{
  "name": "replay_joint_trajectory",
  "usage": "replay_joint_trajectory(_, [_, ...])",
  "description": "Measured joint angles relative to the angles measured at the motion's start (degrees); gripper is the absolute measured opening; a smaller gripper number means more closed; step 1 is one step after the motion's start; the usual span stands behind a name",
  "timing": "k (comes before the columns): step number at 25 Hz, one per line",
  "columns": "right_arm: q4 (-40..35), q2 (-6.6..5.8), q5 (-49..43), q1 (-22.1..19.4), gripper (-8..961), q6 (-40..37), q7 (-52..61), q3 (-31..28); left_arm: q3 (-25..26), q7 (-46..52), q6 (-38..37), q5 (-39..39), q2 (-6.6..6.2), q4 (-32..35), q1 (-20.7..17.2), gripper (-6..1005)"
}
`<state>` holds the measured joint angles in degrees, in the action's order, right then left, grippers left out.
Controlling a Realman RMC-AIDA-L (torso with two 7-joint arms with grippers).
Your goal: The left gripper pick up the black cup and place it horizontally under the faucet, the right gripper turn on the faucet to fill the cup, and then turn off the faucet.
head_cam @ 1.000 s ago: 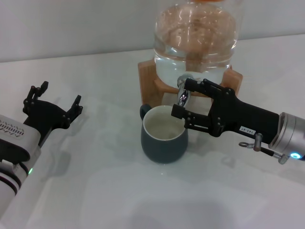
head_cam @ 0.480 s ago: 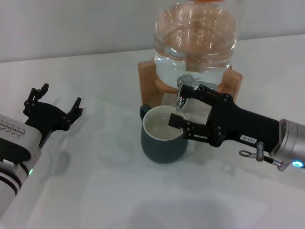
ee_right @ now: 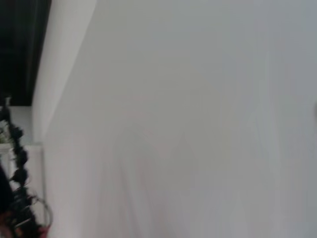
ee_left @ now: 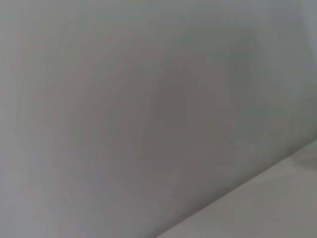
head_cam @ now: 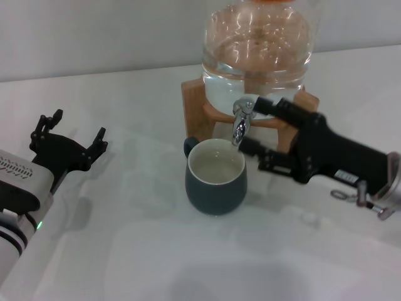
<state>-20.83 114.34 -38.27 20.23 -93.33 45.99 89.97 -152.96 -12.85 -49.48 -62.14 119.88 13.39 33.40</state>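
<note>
Two grippers are showing in the head view, and only one is working at the dispenser. The right gripper point(head_cam: 254, 125) is reaching in from the right side, its fingers spread open, the upper one lying just beside the faucet point(head_cam: 241, 119) near its lever and the lower one sitting close to the rim of the dark grey-green cup point(head_cam: 215, 177). Whether the upper finger is actually touching the chrome cannot be told. The cup is standing upright on the white table point(head_cam: 156, 251), directly below the faucet's downward spout, with its loop handle pointing toward the back left and its cream inside facing up. Behind it, the clear water jar point(head_cam: 257, 50) is sitting on its wooden stand point(head_cam: 191, 103), with the faucet jutting out from the jar's lower front. The left gripper point(head_cam: 70, 133) is hovering well apart from the cup, over the table's left side, with its fingers splayed wide and holding nothing. Both wrist views are showing mostly blank pale surfaces.
</note>
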Motion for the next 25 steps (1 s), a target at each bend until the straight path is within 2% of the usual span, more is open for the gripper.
replay_joint_trajectory(6, [0.0,-0.84,-0.1,-1.3,868,-0.1,-0.5,-8.2,0.4,0.0,-0.2,-0.5,0.00,-0.2,-0.4,881])
replay_joint_trajectory(10, [0.0,-1.63,0.1,-1.9,868,0.3,-0.5,-10.1,0.5,0.0,-0.3,-0.6,-0.04,-0.6,-0.5,881])
replay_joint_trajectory(18, [0.1,-2.21,0.2,-2.7,868,3.1,-0.6,-13.7,0.9,-0.1,-0.3,-0.8,-0.09,-1.1,-0.2,881])
replay_joint_trajectory(25, [0.8,-1.73,0.3,-3.0,868,8.6,-1.6,-20.9,1.9,-0.4,-0.9,-1.8,-0.09,-2.3,-0.2,881])
